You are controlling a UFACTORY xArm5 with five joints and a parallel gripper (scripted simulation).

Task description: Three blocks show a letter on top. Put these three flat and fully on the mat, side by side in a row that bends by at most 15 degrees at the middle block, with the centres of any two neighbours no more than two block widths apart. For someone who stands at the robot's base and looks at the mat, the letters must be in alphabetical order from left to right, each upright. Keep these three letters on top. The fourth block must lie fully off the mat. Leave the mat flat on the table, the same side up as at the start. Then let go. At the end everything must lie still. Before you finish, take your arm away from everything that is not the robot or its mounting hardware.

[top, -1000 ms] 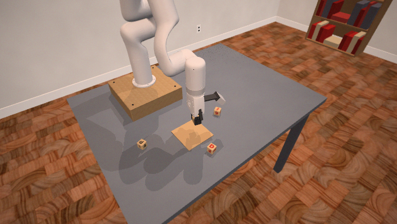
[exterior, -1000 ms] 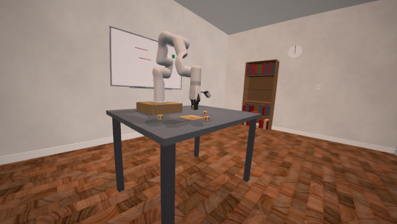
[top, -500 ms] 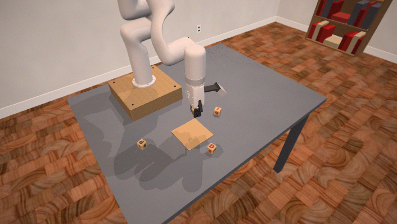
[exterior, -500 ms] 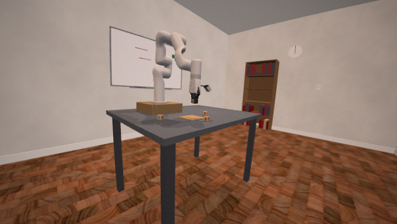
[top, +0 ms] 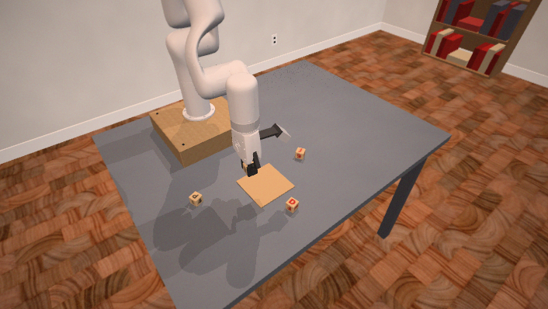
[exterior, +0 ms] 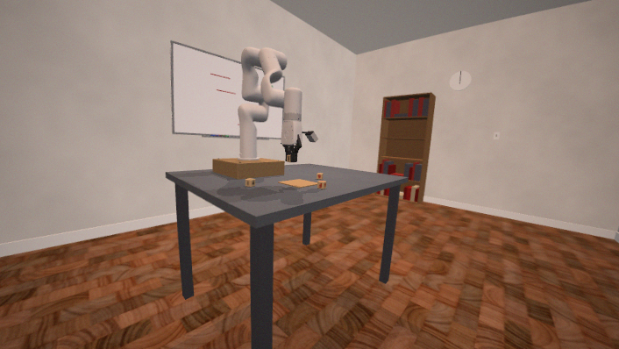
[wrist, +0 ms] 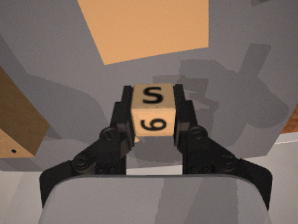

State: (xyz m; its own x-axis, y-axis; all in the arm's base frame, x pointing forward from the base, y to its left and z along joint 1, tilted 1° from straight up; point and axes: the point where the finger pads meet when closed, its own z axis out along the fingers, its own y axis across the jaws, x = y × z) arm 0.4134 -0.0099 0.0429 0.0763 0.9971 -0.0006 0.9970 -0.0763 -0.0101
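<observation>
My gripper [top: 249, 171] [exterior: 291, 159] [wrist: 153, 98] is shut on a wooden block [top: 245, 168] [exterior: 288, 158] [wrist: 153, 95] with a black S on one face and a black 6 or 9 on another. It is held well above the table, towards the base side of the mat [top: 265, 186] [exterior: 298, 182] [wrist: 150, 30]. The mat lies flat with no block on it. A block with red D on top [top: 292, 205] [exterior: 322, 184] stands just off the mat. A block with apparent red J on top [top: 300, 153] [exterior: 319, 175] and a block with black P or d on top [top: 195, 199] [exterior: 250, 182] stand off it.
The wooden robot base [top: 209, 147] [exterior: 259, 168] stands on the grey table [top: 349, 128] [exterior: 364, 177], behind and to one side of the mat. A camera arm [top: 272, 132] [exterior: 310, 135] sticks out sideways from the gripper body. Arm shadows fall across the table.
</observation>
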